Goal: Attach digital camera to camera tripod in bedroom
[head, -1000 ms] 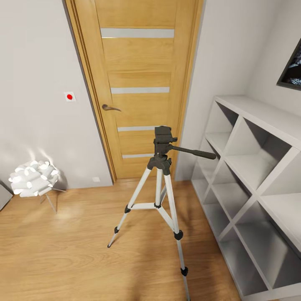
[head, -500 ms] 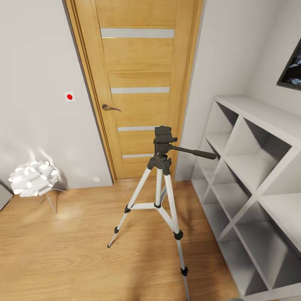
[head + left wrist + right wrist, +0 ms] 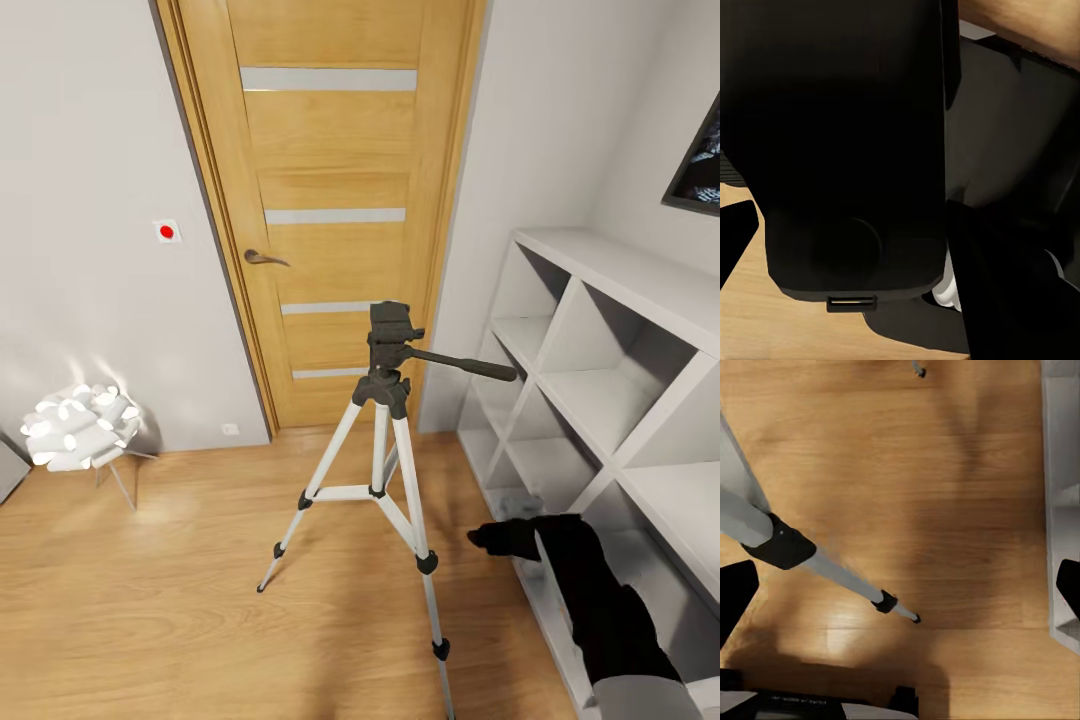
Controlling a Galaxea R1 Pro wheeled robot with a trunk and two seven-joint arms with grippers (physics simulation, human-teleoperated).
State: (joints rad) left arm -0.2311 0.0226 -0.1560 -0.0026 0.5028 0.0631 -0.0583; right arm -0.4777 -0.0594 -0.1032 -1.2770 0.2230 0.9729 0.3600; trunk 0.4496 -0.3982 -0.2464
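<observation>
The camera tripod [image 3: 385, 440] stands on the wood floor in front of the oak door, silver legs spread, its black head [image 3: 390, 328] bare and the pan handle [image 3: 470, 366] pointing right. My right gripper [image 3: 480, 541] hangs low to the right of the tripod, beside the shelf. In the right wrist view it is open [image 3: 900, 592], with nothing between the fingers, above a tripod leg [image 3: 832, 570] and its foot. The left wrist view shows a dark black body [image 3: 847, 150] close up, with one fingertip [image 3: 735, 232] far out at the edge. The digital camera is that black body.
A white cube shelf [image 3: 600, 400] lines the right wall, its front edge close to my right arm. A white ball-shaped lamp [image 3: 80, 425] on thin legs stands at the left by the wall. The oak door [image 3: 330, 200] is closed behind the tripod.
My right arm has risen into the head view at the lower right, between the tripod and the shelf. The tripod and the room have not moved.
</observation>
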